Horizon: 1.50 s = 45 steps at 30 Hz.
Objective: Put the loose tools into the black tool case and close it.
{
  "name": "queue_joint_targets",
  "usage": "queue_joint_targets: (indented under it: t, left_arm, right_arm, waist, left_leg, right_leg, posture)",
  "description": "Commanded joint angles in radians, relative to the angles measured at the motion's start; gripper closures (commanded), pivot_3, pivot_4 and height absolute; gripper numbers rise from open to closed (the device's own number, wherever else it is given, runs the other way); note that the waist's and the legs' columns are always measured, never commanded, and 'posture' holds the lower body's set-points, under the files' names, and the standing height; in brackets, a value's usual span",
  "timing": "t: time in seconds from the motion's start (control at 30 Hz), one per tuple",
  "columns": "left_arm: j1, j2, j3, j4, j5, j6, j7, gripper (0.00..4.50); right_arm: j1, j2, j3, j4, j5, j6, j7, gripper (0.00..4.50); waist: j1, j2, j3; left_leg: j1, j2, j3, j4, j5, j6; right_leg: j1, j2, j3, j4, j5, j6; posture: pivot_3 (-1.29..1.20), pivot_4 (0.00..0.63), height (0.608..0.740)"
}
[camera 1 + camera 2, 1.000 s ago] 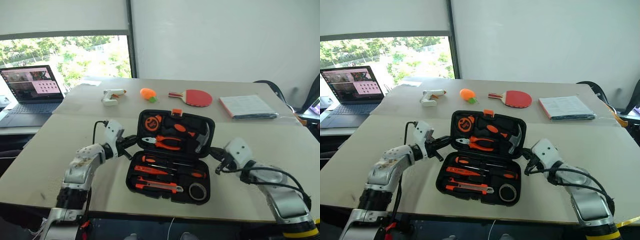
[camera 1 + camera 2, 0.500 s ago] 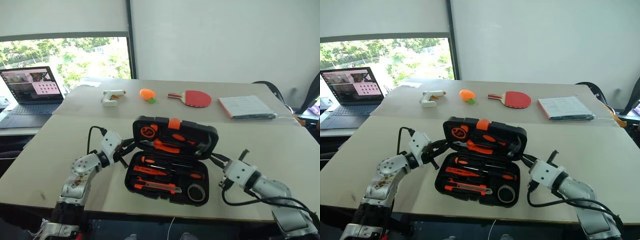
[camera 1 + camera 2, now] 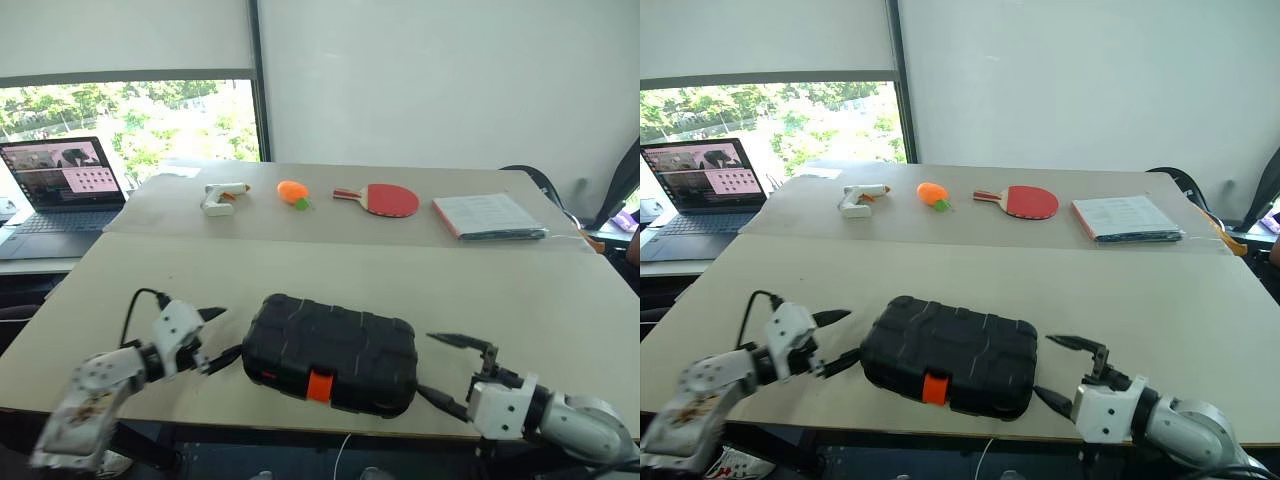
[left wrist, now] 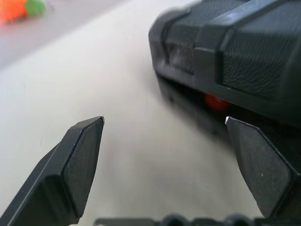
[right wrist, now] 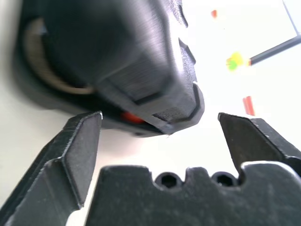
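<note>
The black tool case [image 3: 330, 352] lies on the surface [image 3: 500, 290] with its ribbed lid on top and orange latch [image 3: 319, 385] facing me, between my left jaws [image 3: 222, 338] and my right jaws [image 3: 448, 372], both spread wide and holding nothing.

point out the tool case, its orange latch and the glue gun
tool case [image 3: 330, 345], left eye view, ribbed lid top
orange latch [image 3: 319, 385], left eye view, front edge
glue gun [image 3: 220, 195], left eye view, white body
</note>
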Motion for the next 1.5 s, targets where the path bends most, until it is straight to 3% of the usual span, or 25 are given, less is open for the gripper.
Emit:
queue_joint_targets:
  t: [0.03,0.27,0.33,0.43,0.73,0.8,1.1,1.3,1.5]
  left_arm:
    - [0.004,0.083,0.032,0.018,-0.051,0.061,-0.096,0.00]
    - [-0.219,0.139,-0.039,0.198,-0.046,0.119,-0.191,0.00]
    - [-0.327,0.120,-0.084,0.270,-0.030,0.100,-0.224,0.00]
    - [-0.510,0.073,-0.170,0.396,0.012,0.057,-0.279,0.67]
    - [-0.882,-0.121,-0.362,0.792,0.199,-0.190,-0.356,3.95]
    - [-0.918,-0.158,-0.386,0.841,0.227,-0.226,-0.356,4.45]
    - [-0.953,-0.231,-0.412,0.865,0.251,-0.267,-0.416,4.45]
    - [-0.883,-0.197,-0.426,0.729,0.225,-0.187,-0.504,4.45]
    - [-0.707,-0.094,-0.470,0.461,0.195,-0.044,-0.606,4.45]
  right_arm:
    - [0.065,-0.042,-0.038,-0.100,0.128,0.095,0.084,0.05]
    - [0.178,-0.111,-0.087,-0.293,0.382,0.378,0.208,0.05]
    - [0.183,-0.127,-0.090,-0.351,0.443,0.451,0.228,0.55]
    - [0.164,-0.139,-0.073,-0.414,0.503,0.551,0.236,1.43]
    - [0.053,-0.114,0.044,-0.403,0.441,0.639,0.238,4.48]
    - [0.029,-0.103,0.071,-0.395,0.426,0.646,0.234,4.50]
    - [-0.085,-0.058,0.163,-0.316,0.336,0.674,0.221,4.50]
    - [-0.198,-0.005,0.145,-0.222,0.292,0.691,0.169,4.50]
    - [-0.320,0.013,0.049,-0.081,0.298,0.721,0.134,4.50]
  waist:
    - [0.007,0.000,0.000]
    - [0.014,-0.001,0.000]
    - [0.014,-0.001,0.000]
    - [0.016,-0.002,0.000]
    - [0.016,-0.005,0.000]
    - [0.010,-0.005,0.000]
    - [0.005,-0.006,0.001]
    - [0.002,-0.007,0.001]
    - [-0.006,-0.003,-0.001]
  left_leg:
    - [0.000,0.000,0.000,0.000,0.000,0.000]
    - [-0.001,0.000,0.002,0.001,0.000,0.000]
    - [-0.001,-0.001,0.002,0.001,0.000,0.000]
    - [-0.001,-0.002,0.004,0.002,0.000,0.000]
    - [-0.006,-0.004,0.006,0.003,0.000,0.000]
    - [-0.007,-0.003,0.006,0.003,0.000,0.001]
    - [-0.008,-0.003,0.005,0.003,-0.001,0.001]
    - [-0.007,-0.003,0.005,0.004,-0.001,0.001]
    - [-0.004,-0.002,0.005,0.003,-0.001,0.001]
  right_leg:
    - [0.000,0.000,0.000,0.000,0.000,0.000]
    - [0.000,0.000,-0.001,0.000,-0.002,0.001]
    - [0.001,0.001,-0.001,0.000,-0.002,0.001]
    - [0.001,0.001,-0.001,0.000,-0.002,0.001]
    - [-0.001,0.003,-0.002,-0.001,-0.002,0.002]
    - [-0.002,0.003,-0.001,-0.001,-0.002,0.002]
    - [-0.003,0.003,-0.001,-0.001,-0.001,0.002]
    - [-0.002,0.003,-0.001,0.000,-0.001,0.003]
    - [-0.002,0.003,0.000,0.001,-0.001,0.002]
  posture:
    - [0.00,0.150,0.740]
    - [0.00,0.150,0.740]
    - [0.00,0.150,0.740]
    - [0.00,0.150,0.740]
    - [0.00,0.150,0.740]
    - [0.00,0.150,0.740]
    - [0.00,0.150,0.740]
    - [0.00,0.150,0.740]
    - [0.00,0.150,0.740]
